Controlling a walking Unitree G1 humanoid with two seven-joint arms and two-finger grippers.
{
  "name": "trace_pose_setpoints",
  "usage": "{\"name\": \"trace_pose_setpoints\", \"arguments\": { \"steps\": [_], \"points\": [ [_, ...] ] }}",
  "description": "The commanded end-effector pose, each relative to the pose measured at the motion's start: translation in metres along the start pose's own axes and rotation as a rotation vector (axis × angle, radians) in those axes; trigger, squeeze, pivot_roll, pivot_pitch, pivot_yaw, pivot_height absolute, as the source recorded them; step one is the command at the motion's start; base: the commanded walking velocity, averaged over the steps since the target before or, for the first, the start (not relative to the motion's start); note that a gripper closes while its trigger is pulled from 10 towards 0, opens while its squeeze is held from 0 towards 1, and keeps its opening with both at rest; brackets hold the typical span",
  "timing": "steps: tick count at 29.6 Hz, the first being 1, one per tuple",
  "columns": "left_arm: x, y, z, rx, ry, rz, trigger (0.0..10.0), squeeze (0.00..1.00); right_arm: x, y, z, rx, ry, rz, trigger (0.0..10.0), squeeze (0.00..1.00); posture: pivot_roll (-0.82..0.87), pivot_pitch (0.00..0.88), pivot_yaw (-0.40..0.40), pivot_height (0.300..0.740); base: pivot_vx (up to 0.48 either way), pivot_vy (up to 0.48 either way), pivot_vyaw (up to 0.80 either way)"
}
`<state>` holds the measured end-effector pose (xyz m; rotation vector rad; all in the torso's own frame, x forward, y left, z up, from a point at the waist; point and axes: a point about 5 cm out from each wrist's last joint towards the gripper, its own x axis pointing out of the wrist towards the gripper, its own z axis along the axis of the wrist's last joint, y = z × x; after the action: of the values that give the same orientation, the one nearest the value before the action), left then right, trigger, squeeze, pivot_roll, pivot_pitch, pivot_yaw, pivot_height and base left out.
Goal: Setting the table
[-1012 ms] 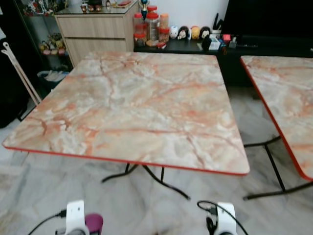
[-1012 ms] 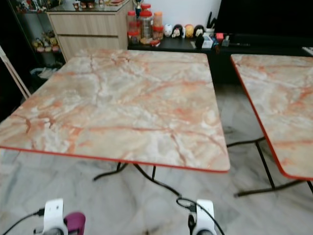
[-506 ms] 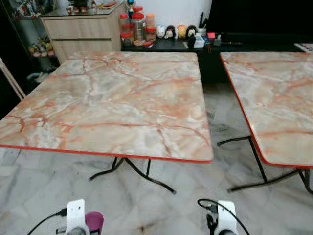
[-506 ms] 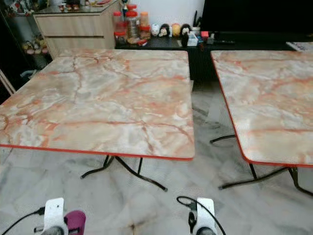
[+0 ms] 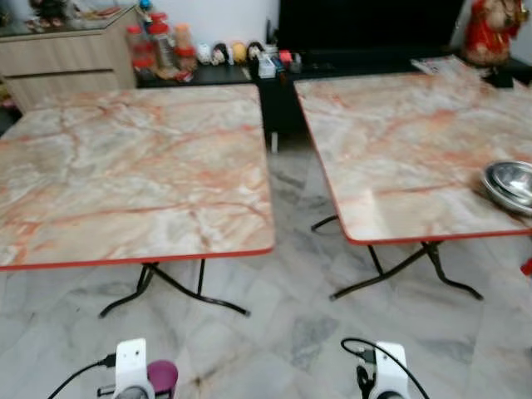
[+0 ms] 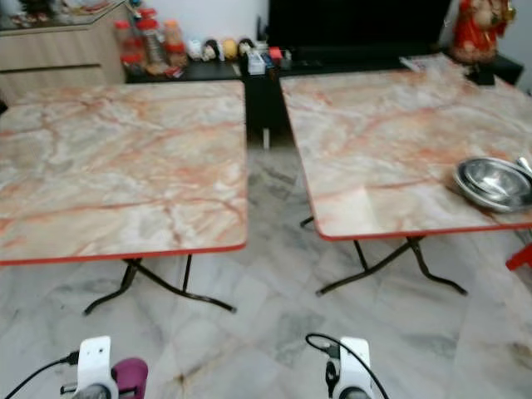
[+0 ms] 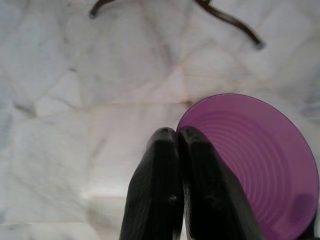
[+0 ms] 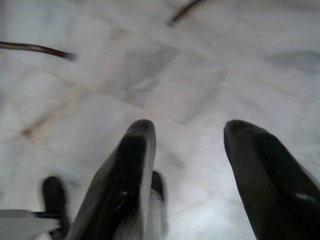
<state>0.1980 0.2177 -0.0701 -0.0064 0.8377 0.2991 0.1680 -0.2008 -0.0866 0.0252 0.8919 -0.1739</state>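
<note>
1. The left gripper (image 7: 176, 137) is hanging low over the floor (image 7: 75, 100), its 2 black fingers (image 7: 157, 180) pressed together on the rim of a purple bowl (image 7: 255, 165). The bowl's ribbed inside is facing the wrist camera.
2. In the head views the bowl (image 5: 162, 376) is showing as a purple patch beside the left wrist at the bottom edge.
3. The right gripper (image 8: 190, 135) is hanging over the grey marble floor (image 8: 150, 65) with its 2 fingers (image 8: 125, 175) spread wide and nothing between them.
4. 2 marble-patterned tables with red edges are standing ahead on dark metal legs, side by side with a strip of floor between them: the left table (image 5: 125, 158) and the right table (image 5: 399, 141).
5. A steel bowl (image 6: 492, 183) is sitting on the right table near its front right corner. Something small is lying just beside it at the frame edge, but I cannot tell what.
6. Behind the tables, a wooden cabinet (image 5: 66, 58) is standing at the far left, beside a low black shelf (image 5: 208, 75) that is carrying red-lidded jars (image 5: 158, 46) and small figurines (image 5: 220, 52).
7. A red figure (image 6: 475, 29) is standing at the far right, beyond the right table.
</note>
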Motion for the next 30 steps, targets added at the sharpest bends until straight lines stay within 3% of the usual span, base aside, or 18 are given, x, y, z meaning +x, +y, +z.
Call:
{"name": "trace_pose_setpoints", "arguments": {
  "steps": [1,8,22,30],
  "points": [
    [0.0001,0.0092,-0.0009,0.009,0.002,0.023,10.0,0.0,0.0021,0.0068,0.0088,0.002,-0.028,0.017,10.0,0.0,-0.07,0.0,0.021,0.74,0.0,-0.27,0.0],
    [0.0001,0.0082,-0.0008,0.011,0.003,0.019,10.0,0.0,0.0022,0.0072,0.0093,0.0,-0.03,0.018,10.0,0.0,-0.07,0.0,0.022,0.74,0.0,-0.271,0.0],
    [0.0001,0.0038,-0.001,0.011,0.008,-0.017,10.0,0.0,0.0026,0.0086,0.01,-0.019,-0.027,0.027,10.0,0.0,-0.07,0.0,0.024,0.74,0.0,0.0,0.0],
    [0.0002,0.0053,-0.0007,0.017,0.006,-0.011,10.0,0.0,0.0022,0.0085,0.0083,-0.026,-0.02,0.029,10.0,0.0,-0.07,0.0,0.022,0.74,0.326,0.0,0.0]
  ]
}}
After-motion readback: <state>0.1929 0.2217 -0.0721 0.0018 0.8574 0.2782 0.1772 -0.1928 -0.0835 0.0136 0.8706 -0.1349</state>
